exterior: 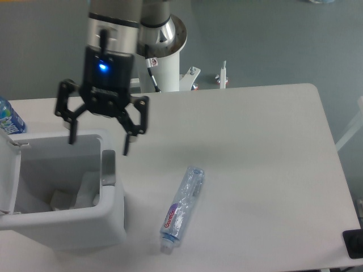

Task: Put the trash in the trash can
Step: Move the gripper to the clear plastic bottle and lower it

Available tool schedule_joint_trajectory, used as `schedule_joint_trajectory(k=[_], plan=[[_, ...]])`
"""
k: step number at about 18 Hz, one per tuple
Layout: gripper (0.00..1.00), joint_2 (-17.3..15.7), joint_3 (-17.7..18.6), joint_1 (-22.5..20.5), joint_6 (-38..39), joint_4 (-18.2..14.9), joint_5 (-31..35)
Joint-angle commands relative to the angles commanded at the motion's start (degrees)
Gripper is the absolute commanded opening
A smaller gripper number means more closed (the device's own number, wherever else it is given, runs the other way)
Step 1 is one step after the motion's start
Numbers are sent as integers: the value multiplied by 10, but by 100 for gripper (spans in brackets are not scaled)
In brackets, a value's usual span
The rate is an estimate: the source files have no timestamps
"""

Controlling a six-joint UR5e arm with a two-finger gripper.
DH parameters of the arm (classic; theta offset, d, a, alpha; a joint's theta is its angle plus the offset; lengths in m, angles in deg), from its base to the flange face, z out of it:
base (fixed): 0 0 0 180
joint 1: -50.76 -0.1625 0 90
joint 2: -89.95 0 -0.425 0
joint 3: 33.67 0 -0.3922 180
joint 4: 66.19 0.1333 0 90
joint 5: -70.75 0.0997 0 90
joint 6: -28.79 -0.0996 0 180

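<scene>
The crushed clear plastic bottle with a purple-and-red label (181, 208) lies on the white worktop (249, 153), below and right of the hand (98, 141). The hand hangs spread wide, holding nothing, over the right rim of the white rectangular plastic bin (110, 218); crumpled pale wrapper (74, 198) shows inside.

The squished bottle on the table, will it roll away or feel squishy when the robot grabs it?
The crushed bottle looks flattened and dented, so it probably won't roll far. It is clear thin plastic and seems empty, so it is likely very light and may crumple more or slip between the fingers of the open gripper. It lies flat on the table, so tipping isn't a worry.
</scene>
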Motion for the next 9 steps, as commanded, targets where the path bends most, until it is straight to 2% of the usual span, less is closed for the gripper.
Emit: schedule_joint_trajectory(k=[9], plan=[[100,101,-13,-63,-23,2,4]])
